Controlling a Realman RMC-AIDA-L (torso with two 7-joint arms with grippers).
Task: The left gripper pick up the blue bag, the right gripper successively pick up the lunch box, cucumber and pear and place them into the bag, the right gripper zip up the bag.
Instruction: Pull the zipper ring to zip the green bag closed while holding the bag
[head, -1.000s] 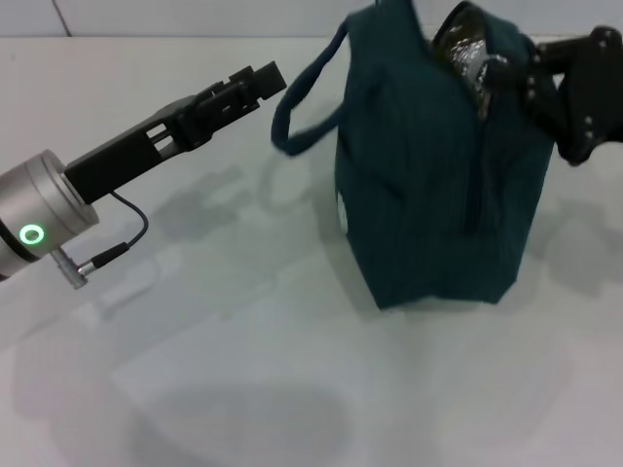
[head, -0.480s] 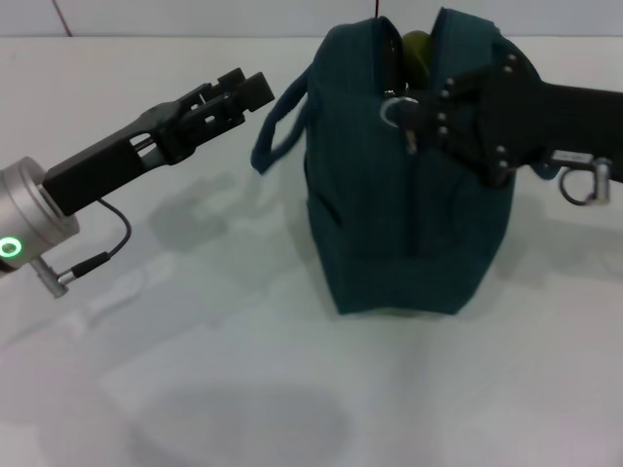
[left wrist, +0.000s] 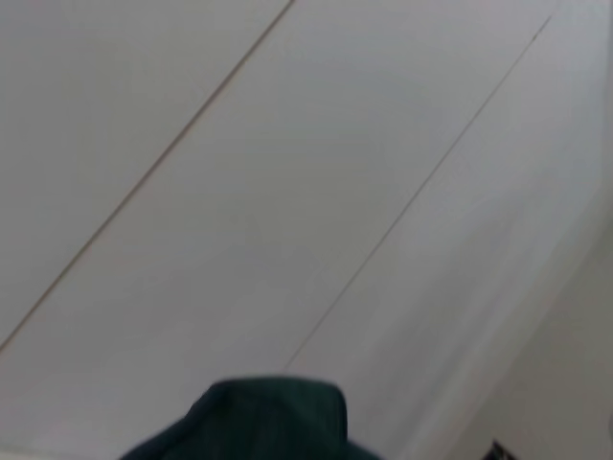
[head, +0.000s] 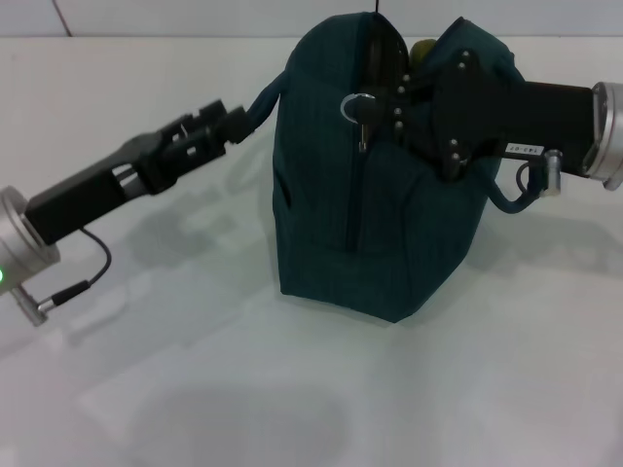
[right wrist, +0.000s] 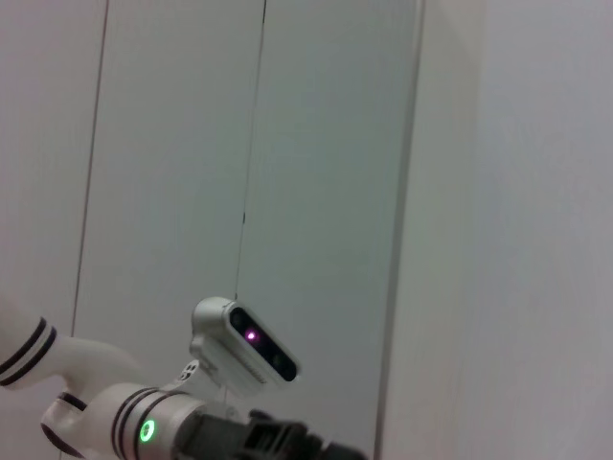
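1. Head view: left hand [head: 237,121] is open at the handle of the blue bag [head: 370,233], mid-counter.
2. Right hand [head: 387,109], seemingly pinching the zipper ring, is zipping.
3. Next: pulling along the opening.

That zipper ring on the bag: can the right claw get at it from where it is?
Probably yes. The right claw sits at the top of the bag, right beside the zipper ring, with nothing between them; whether it already grips it, I cannot tell.

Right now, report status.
Left hand at blue bag handle. Right hand at the zipper pull, bag top partly open. Nothing in the way.
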